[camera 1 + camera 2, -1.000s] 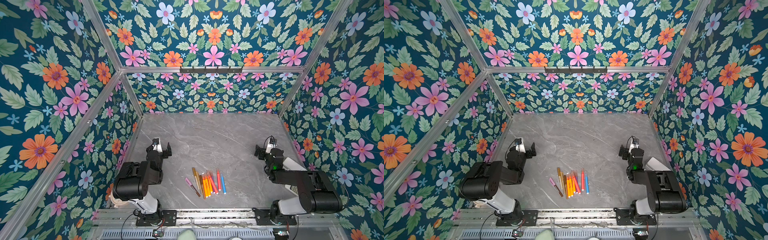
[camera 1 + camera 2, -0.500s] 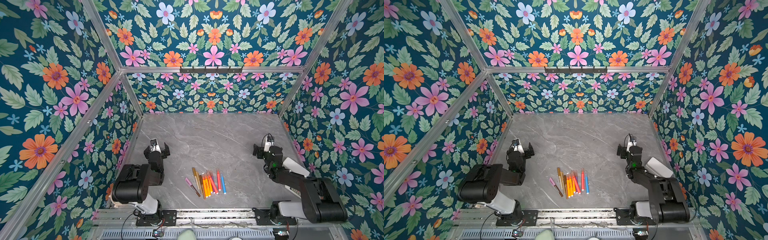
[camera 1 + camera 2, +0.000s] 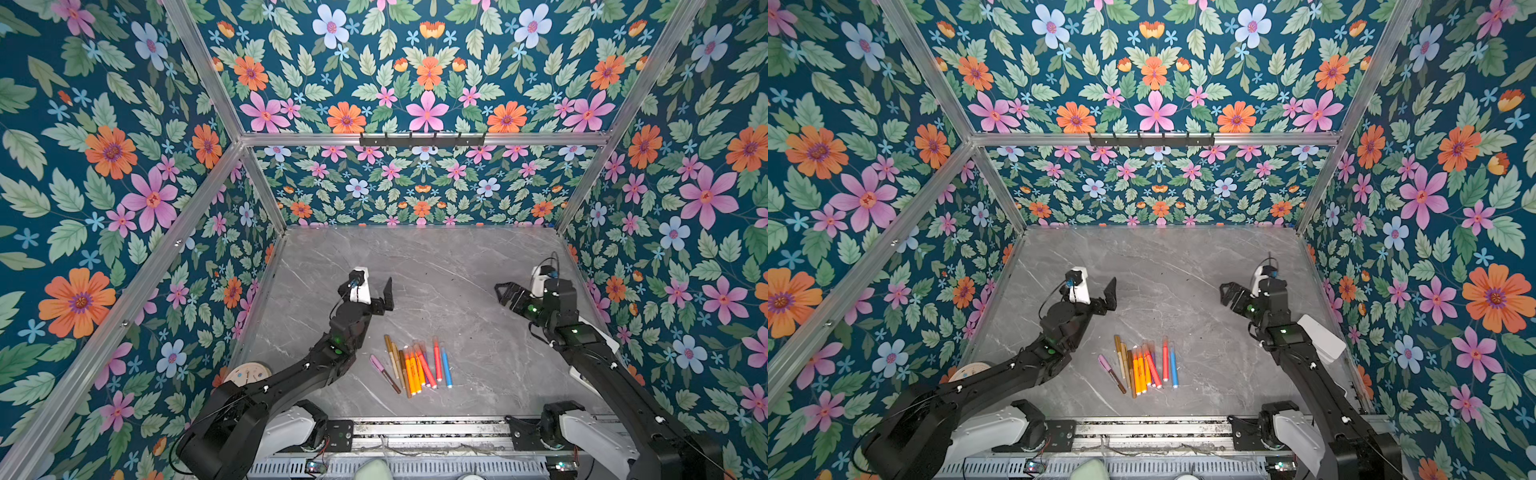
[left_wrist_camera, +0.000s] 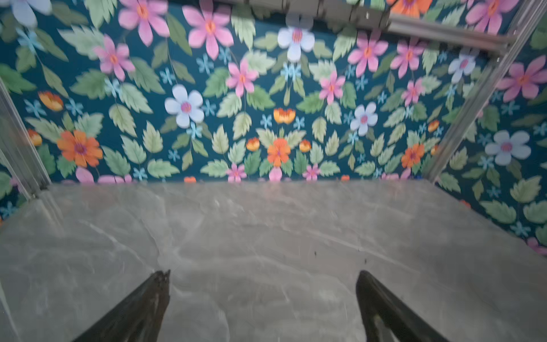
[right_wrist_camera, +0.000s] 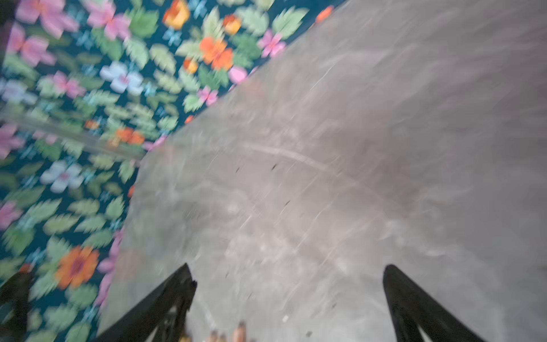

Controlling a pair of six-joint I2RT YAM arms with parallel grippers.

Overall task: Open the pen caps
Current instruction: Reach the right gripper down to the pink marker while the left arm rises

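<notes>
Several pens lie side by side near the table's front edge in both top views, in gold, orange, red and blue. One with a pink cap lies at their left. The pen caps sit on the pens. My left gripper hovers open behind and left of them, with nothing between its fingers. My right gripper is open and empty, further right. A few pen ends show at the edge of the blurred right wrist view.
Floral walls close in the grey marble table on three sides. A round wooden disc lies by the left arm's base, and a white object lies under the right arm. A metal rail runs along the front.
Both arms have stretched out from their folded poses. The left gripper moved right toward the middle, and the right gripper moved left. Both stayed open, and the pens have not moved.
</notes>
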